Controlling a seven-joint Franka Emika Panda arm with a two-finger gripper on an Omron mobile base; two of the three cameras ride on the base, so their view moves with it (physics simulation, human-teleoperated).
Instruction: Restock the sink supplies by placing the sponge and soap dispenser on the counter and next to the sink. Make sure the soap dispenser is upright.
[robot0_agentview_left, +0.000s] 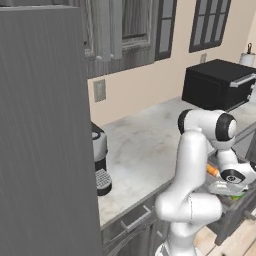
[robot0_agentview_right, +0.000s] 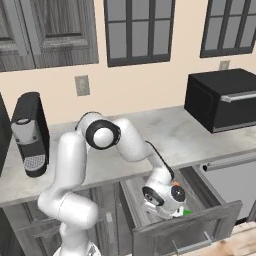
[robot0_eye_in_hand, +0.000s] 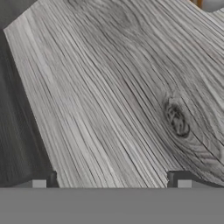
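Hand view is showing the gripper hanging low inside the drawer, fingers apart and empty. It is probably reaching for the soap dispenser (orange, at the drawer's far corner), the sponge lying beside it.

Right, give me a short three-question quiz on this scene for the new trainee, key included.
1. True or false: the drawer under the counter stands shut.
2. Pick one. The gripper reaches: A, over the microwave; B, down into the drawer; C, at the coffee machine.
3. Fill the gap: in the hand view the fingers stand ____, with nothing between them.

Key: 1 false, it is pulled open; 2 B; 3 apart.
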